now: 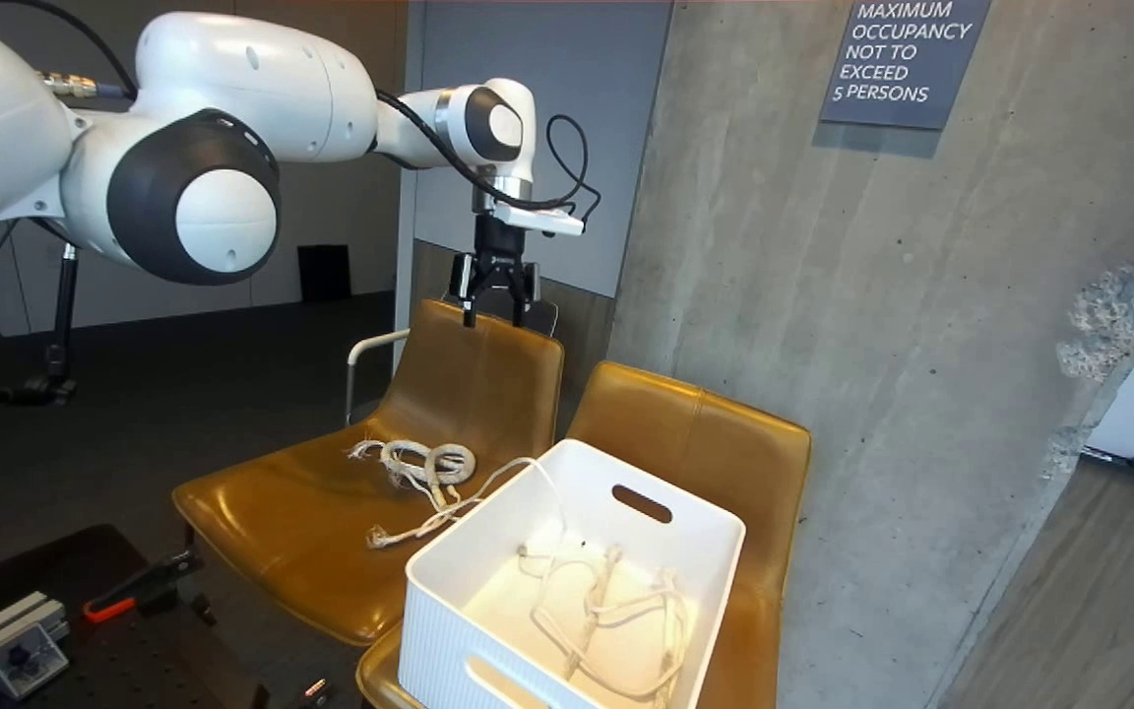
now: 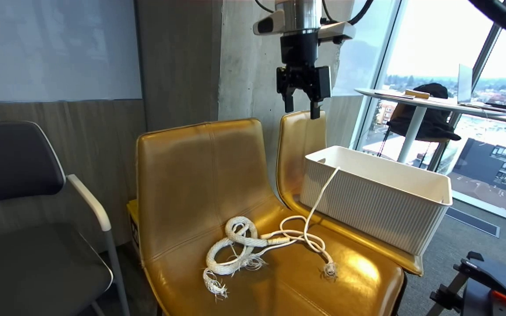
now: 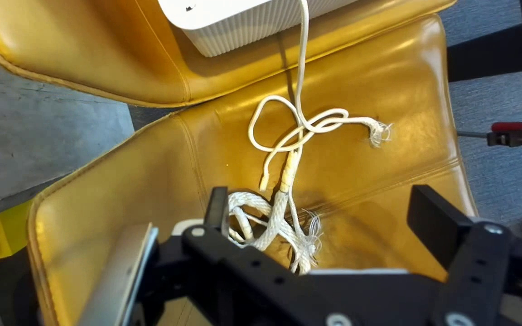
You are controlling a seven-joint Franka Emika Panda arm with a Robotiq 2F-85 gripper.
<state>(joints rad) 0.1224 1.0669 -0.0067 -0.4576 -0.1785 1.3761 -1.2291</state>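
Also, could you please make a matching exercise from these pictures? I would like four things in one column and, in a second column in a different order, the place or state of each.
Things
1. Robotiq gripper
2. thick braided rope
3. ribbed storage bin
4. maximum-occupancy sign

Places and states
A. lying in loops on a tan chair seat
B. on the concrete wall
C. open in the air, holding nothing
D. standing on another tan chair, with loose cords inside

Right pairs: 1-C, 2-A, 3-D, 4-B
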